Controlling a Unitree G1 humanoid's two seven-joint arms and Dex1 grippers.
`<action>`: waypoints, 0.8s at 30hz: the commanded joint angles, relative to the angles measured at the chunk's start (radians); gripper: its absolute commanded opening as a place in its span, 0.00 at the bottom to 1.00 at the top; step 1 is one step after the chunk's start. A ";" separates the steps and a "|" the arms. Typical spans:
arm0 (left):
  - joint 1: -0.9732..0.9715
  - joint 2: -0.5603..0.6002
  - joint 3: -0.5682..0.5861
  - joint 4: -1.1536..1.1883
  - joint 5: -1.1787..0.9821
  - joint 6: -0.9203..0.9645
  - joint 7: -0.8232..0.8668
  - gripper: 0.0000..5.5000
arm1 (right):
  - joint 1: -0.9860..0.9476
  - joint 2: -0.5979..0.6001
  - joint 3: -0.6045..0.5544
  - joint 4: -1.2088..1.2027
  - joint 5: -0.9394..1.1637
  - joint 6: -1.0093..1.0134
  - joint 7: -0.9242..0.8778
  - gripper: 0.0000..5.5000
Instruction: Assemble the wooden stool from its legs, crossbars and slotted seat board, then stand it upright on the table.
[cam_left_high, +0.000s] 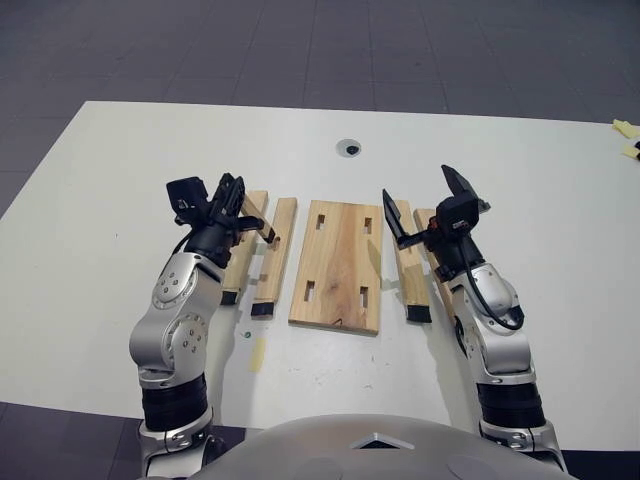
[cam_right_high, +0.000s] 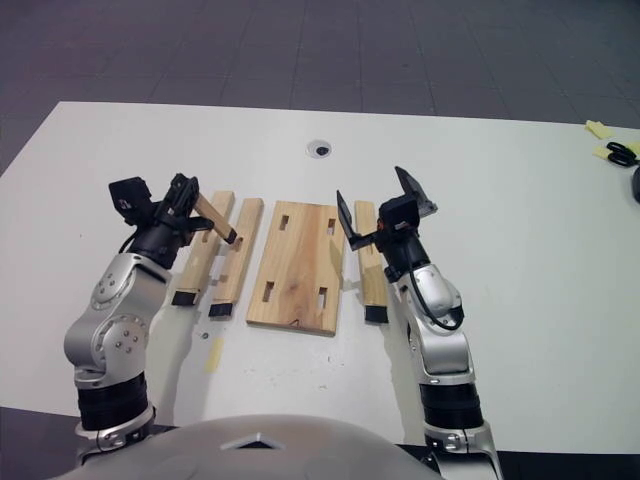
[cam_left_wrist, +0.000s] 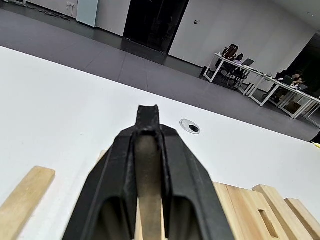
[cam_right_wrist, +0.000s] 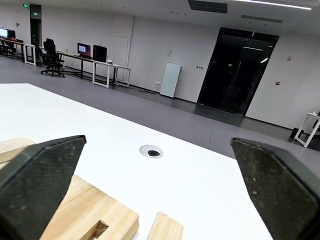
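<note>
The slotted seat board (cam_left_high: 337, 265) lies flat at the middle of the white table (cam_left_high: 120, 180). Two wooden legs (cam_left_high: 276, 255) with dark ends lie side by side to its left, and two more legs (cam_left_high: 408, 265) lie to its right. My left gripper (cam_left_high: 236, 206) hovers over the left pair, shut on a short wooden crossbar (cam_left_high: 256, 226) that sticks out toward the board; the crossbar (cam_left_wrist: 148, 180) shows between the black fingers (cam_left_wrist: 177, 170). Above the right pair my right gripper (cam_left_high: 426, 206) is open, its fingers (cam_right_wrist: 40, 180) wide apart with nothing between them.
A round cable grommet (cam_left_high: 348, 148) sits in the table behind the board. A small yellow strip (cam_left_high: 258, 354) and a tiny dark speck (cam_left_high: 243, 335) lie near the front left. Yellow scraps (cam_left_high: 625, 127) and scissors (cam_right_high: 622, 152) lie at the far right edge.
</note>
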 joint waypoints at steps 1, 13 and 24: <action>0.014 -0.013 0.005 0.013 -0.005 0.005 0.002 0.08 | 0.003 -0.003 0.003 0.002 -0.003 0.010 0.001 0.98; 0.018 0.001 -0.034 0.052 0.074 -0.053 -0.021 0.08 | 0.003 0.001 0.008 0.002 -0.002 0.008 0.003 0.98; -0.006 -0.001 -0.027 0.032 0.083 -0.062 -0.031 0.08 | 0.009 0.002 0.012 0.002 -0.004 0.007 0.001 0.98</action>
